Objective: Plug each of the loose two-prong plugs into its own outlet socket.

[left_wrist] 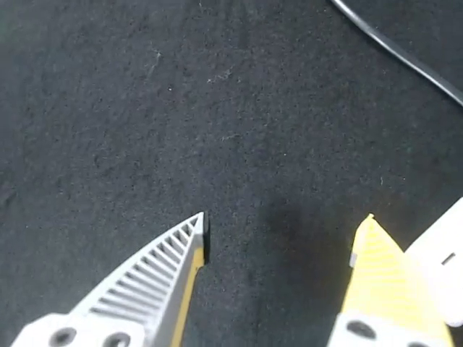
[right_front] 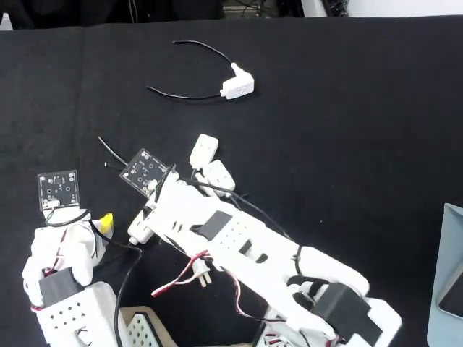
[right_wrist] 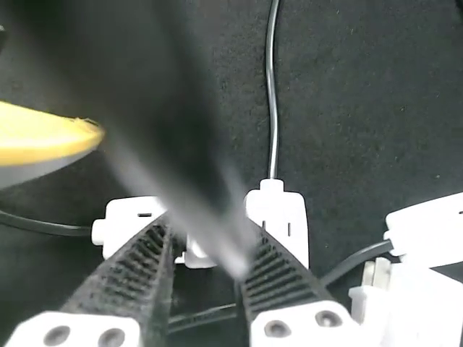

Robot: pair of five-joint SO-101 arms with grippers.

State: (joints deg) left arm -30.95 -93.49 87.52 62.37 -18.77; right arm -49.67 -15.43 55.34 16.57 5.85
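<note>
The left gripper [left_wrist: 286, 220] hangs over the near left of the black table [right_front: 362, 108]; its jaws are wide open, the grey finger [left_wrist: 163, 278] and yellow finger [left_wrist: 376, 267] well apart with nothing between them but bare cloth; a black cord [left_wrist: 405, 58] crosses the cloth beyond. Just right of it, the right gripper [right_wrist: 210, 249] sits low over two white bodies [right_wrist: 123, 224] [right_wrist: 278, 217], each with a black lead; its dark ribbed fingers [right_wrist: 141, 271] are closed, most likely on the small white part [right_wrist: 194, 254] between them. Beside the right arm's wrist two more plugs [right_front: 204, 150] [right_front: 217, 176] lie touching. Farther back, well apart, the far plug [right_front: 237, 85] sits in a socket, their thin leads [right_front: 199, 47] curving left. A grey-blue box [right_front: 447, 278] stands at the right edge.
</note>
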